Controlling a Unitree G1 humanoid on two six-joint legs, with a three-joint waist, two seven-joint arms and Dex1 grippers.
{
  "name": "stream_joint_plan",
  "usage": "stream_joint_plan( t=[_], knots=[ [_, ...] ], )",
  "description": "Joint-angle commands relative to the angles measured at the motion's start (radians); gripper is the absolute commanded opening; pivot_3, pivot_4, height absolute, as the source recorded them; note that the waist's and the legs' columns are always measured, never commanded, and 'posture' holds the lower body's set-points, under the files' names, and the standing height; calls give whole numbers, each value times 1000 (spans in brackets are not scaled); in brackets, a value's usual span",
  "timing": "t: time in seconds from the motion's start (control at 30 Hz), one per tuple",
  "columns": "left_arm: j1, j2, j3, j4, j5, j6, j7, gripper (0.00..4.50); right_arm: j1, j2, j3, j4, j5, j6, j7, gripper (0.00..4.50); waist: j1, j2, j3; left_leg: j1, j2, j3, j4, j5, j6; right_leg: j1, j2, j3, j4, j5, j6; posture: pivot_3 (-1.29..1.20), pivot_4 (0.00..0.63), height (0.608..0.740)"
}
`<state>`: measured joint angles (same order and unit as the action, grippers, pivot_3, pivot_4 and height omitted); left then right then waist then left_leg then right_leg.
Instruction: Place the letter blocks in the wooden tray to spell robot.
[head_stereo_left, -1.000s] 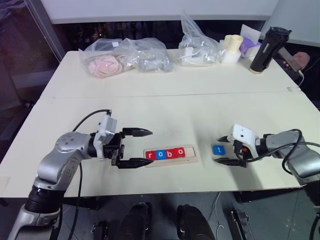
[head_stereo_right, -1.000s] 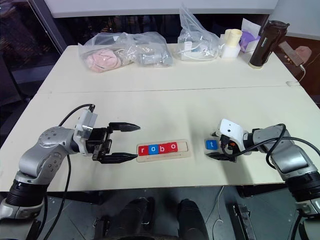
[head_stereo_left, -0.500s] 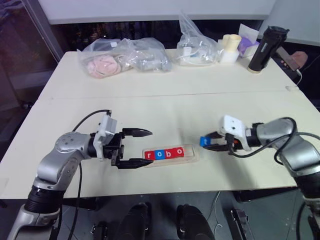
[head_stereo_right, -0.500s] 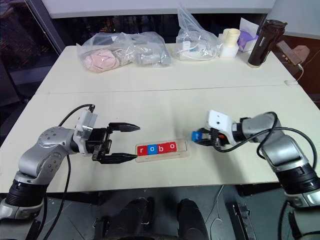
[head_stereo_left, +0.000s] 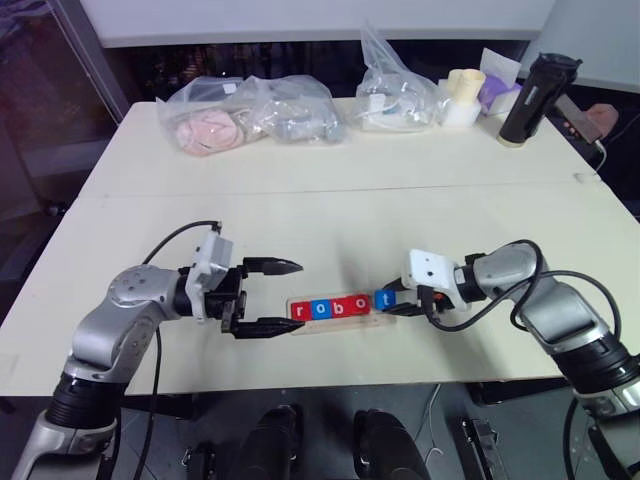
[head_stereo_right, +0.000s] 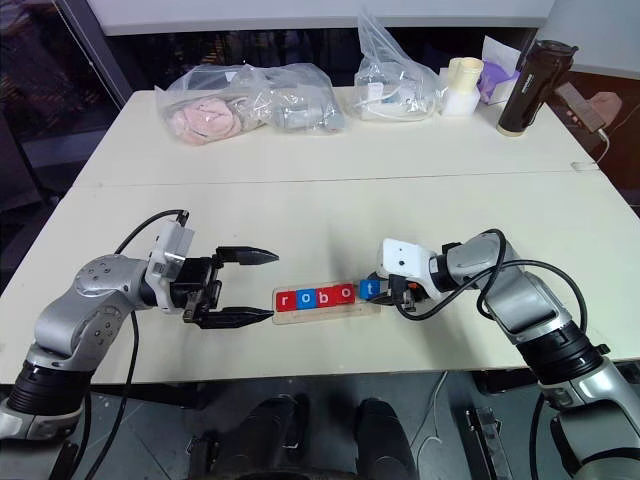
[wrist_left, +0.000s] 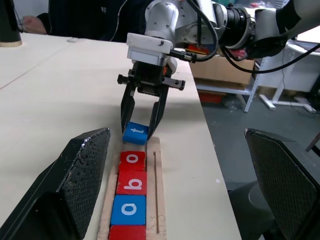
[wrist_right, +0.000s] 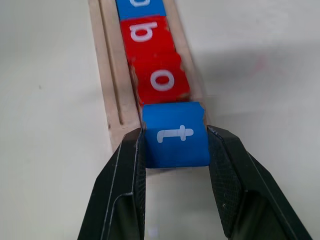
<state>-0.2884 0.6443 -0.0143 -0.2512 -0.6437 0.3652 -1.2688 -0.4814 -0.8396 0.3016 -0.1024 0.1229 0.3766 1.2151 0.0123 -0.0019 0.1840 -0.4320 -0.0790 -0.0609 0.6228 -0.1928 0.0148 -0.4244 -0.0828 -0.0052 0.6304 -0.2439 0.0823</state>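
- The left gripper (head_stereo_left: 283, 297) hovers just off the left end of the wooden tray (head_stereo_left: 340, 318); its fingers (head_stereo_left: 277, 266) stand wide apart with nothing between them. In the left wrist view both of them run off the frame edges.
- The wooden tray lies near the front edge of the tabletop (head_stereo_left: 330, 220), its long axis running left to right across the robot's front. Its right end is largely hidden under the blue block and the right arm's fingers.
- Four letter blocks sit in a row in the tray, touching: a red one (head_stereo_left: 299, 310) at the left, cut off in the left wrist view so its letter is hard to read there, then blue "o" (wrist_left: 129, 209), red "b" (wrist_left: 132, 182) and red "o" (wrist_left: 132, 160).
- The blue "t" block (wrist_right: 176, 134) is at the tray's right end, just short of the red "o" and slightly skewed to the row. Whether it lies flat in the tray cannot be told.
- The right gripper (wrist_right: 175, 150) points along the tray's length, its fingers (wrist_right: 127, 170) clamped on the "t" block's two sides.
- Far across the tabletop lie clear plastic bags (head_stereo_left: 250, 110), contents indistinct, and a dark bottle (head_stereo_left: 530, 95).
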Motion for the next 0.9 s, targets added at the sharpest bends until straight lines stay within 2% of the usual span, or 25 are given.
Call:
stream_joint_plan(
  t=[0.03,0.83,0.9],
  knots=[
    [0,3,23,-36,-14,-12,6,4500,-22,11,-6,-9,-3,-15,10,1153,0,0,0,0,0,0,0,0,0,0,0,0,0,0,0,0,150,738],
    [-2,-8,19,-41,-14,-13,30,4500,-37,43,8,29,-44,-49,43,1153,0,0,0,0,0,0,0,0,0,0,0,0,0,0,0,0,150,738],
    [0,-9,19,-42,-13,-13,32,4500,-41,46,7,29,-45,-48,44,2202,0,0,0,0,0,0,0,0,0,0,0,0,0,0,0,0,150,738]
  ],
)
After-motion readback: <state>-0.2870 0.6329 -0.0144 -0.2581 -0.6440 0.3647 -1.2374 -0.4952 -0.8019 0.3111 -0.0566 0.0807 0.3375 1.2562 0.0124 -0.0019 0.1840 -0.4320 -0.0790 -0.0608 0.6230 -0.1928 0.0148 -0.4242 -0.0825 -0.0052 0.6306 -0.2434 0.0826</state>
